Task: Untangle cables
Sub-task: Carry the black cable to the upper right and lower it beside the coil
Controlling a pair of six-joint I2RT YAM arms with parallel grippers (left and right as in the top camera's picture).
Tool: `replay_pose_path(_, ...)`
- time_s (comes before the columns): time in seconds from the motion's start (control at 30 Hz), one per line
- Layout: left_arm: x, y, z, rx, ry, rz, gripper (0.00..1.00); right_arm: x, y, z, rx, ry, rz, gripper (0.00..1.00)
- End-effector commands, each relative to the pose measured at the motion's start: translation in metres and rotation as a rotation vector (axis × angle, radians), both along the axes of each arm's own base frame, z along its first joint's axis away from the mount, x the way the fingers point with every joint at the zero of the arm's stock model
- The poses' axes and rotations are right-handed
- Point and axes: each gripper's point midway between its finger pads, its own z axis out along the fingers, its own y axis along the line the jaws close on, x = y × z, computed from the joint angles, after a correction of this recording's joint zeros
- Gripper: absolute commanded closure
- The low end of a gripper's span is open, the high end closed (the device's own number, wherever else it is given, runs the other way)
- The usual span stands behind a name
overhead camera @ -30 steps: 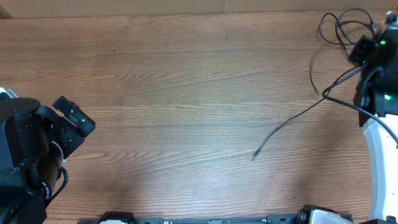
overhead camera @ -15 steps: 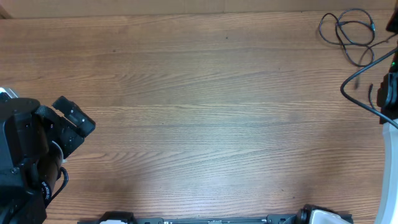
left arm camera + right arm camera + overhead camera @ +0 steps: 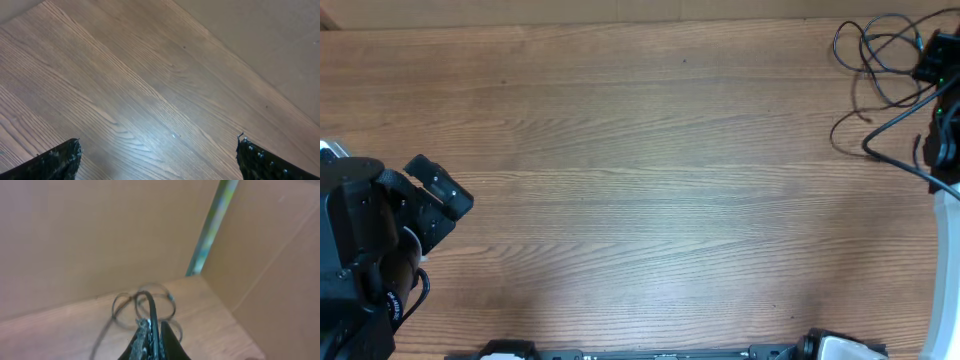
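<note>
Cables (image 3: 876, 42) sit in loose loops at the table's (image 3: 620, 150) far right corner. The right wrist view catches what overhead can't: the right gripper (image 3: 151, 332) is pinched tight on one of them, which arcs up from its tips. The left gripper (image 3: 157, 162), jaws spread wide, hangs over the table's left side.

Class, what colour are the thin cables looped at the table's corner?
The cables are black; the overhead view shows them best.

Cables (image 3: 868, 40) on table (image 3: 620, 150), far right corner
</note>
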Motion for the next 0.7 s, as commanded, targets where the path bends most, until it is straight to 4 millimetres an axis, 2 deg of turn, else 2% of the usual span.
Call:
replay_pose_path(0.0,-0.001,0.004,0.002,0.021,-0.002,0.008,0.00,0.018,-0.014,-0.052,0.066,0.118,-0.019,0.96)
replay_pose_path(0.07,-0.001,0.004,0.002,0.021,-0.002,0.008,0.00,0.022,-0.022,-0.074,0.081,0.173,-0.035,0.96)
replay_pose_path(0.2,-0.001,0.004,0.002,0.021,-0.002,0.008,0.01,0.024,-0.041,-0.134,0.135,0.332,-0.078,0.96)
replay_pose_path(0.23,-0.001,0.004,0.002,0.021,-0.002,0.008,0.00,0.021,-0.050,-0.160,0.175,0.397,-0.109,0.96)
replay_pose_path(0.3,-0.001,0.004,0.002,0.021,-0.002,0.008,0.00,0.013,-0.061,-0.191,0.236,0.469,-0.157,0.96)
replay_pose_path(0.4,-0.001,0.004,0.002,0.021,-0.002,0.008,0.00,0.002,-0.072,-0.225,0.302,0.549,-0.213,0.96)
replay_pose_path(0.43,-0.001,0.004,0.002,0.021,-0.002,0.008,0.01,-0.001,-0.073,-0.233,0.311,0.572,-0.219,0.92)
replay_pose_path(0.47,-0.001,0.004,0.002,0.021,-0.002,0.008,0.01,-0.003,-0.076,-0.240,0.319,0.592,-0.227,0.81)
replay_pose_path(0.53,-0.001,0.004,0.002,0.021,-0.002,0.008,0.00,-0.008,-0.079,-0.246,0.329,0.613,-0.237,0.30)
replay_pose_path(0.57,-0.001,0.004,0.002,0.021,-0.002,0.008,0.01,-0.009,-0.079,-0.246,0.331,0.616,-0.239,0.00)
replay_pose_path(0.67,-0.001,0.004,0.002,0.021,-0.002,0.008,0.01,-0.010,-0.079,-0.246,0.332,0.618,-0.239,0.00)
